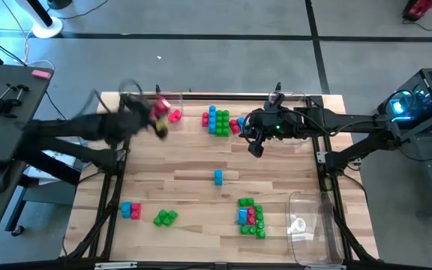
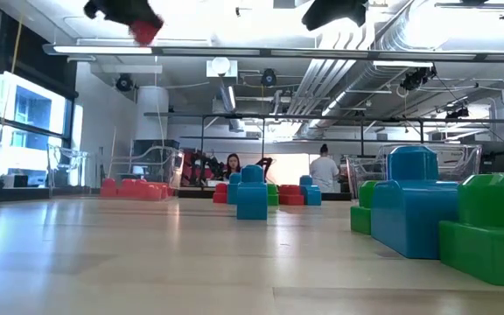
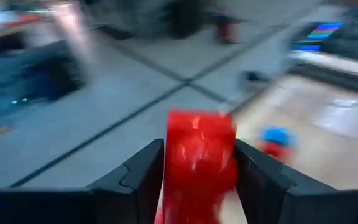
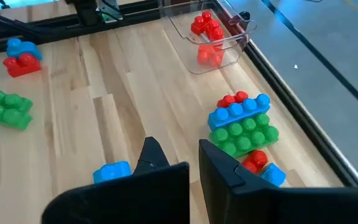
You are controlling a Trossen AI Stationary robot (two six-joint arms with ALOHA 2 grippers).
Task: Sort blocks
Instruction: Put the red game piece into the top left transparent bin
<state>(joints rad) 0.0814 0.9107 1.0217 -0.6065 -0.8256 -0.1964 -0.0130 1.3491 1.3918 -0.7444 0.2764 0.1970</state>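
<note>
A: Over the table's far left corner, from above, the left gripper [image 1: 158,114] carries a red block [image 1: 158,110], blurred mid-air; just past it a clear tray [image 1: 172,102] holds another red brick [image 1: 175,116]. The right gripper [image 1: 256,145] hangs near the mixed cluster [image 1: 217,120], with a lone blue block [image 1: 218,177] on its near side.

B: And level with the tabletop?

A: The red block [image 2: 146,31] is high at the frame's top; blue [image 2: 252,192] and green bricks [image 2: 488,229] sit on the wood below.

B: Left wrist?

A: Its fingers [image 3: 140,177] pinch the red block [image 3: 199,163] on both sides.

B: Right wrist?

A: Fingers [image 4: 151,155] nearly pressed together on nothing, blue brick [image 4: 112,172] beside them, tray [image 4: 215,38] farther ahead.

B: Risks?

A: I judge the pinch may be loose. A fast swing could fling the block short of the tray or off the table edge.

B: Any writing?

A: None legible anywhere.
</note>
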